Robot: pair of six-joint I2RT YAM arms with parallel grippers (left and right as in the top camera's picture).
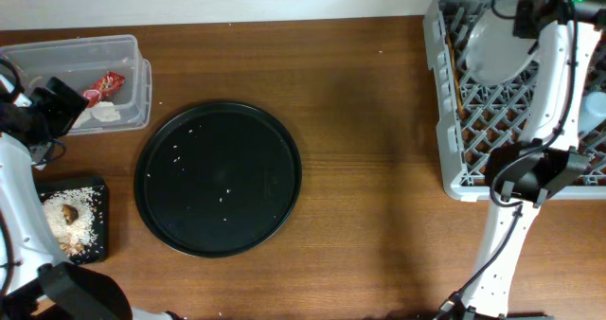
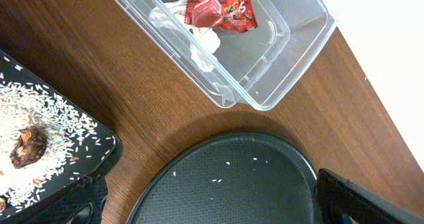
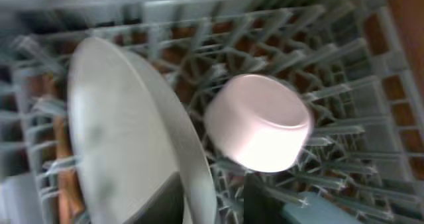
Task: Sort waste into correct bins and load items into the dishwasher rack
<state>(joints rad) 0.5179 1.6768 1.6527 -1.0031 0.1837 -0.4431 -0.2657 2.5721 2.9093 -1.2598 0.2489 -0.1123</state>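
1. The bare table [image 1: 369, 168] between the round black tray [image 1: 218, 178] and the dishwasher rack [image 1: 447, 121] gives a wide, unobstructed lane.
2. The clear tub [image 1: 128, 50] is open-topped. The red wrapper [image 2: 220, 10] and tissue [image 2: 202, 45] fill one end, and the other end's floor is bare.
3. The left arm [image 1: 28, 121] overhangs the tub's near corner and the gap toward the flat black tray [image 1: 102, 192].
4. In the rack, the upright plate [image 3: 126, 138] and upturned bowl [image 3: 262, 121] stand just beside each other, leaving a narrow, peg-filled slot between them.
5. The right arm [image 1: 554, 74] lies across the rack, blocking approach from above.
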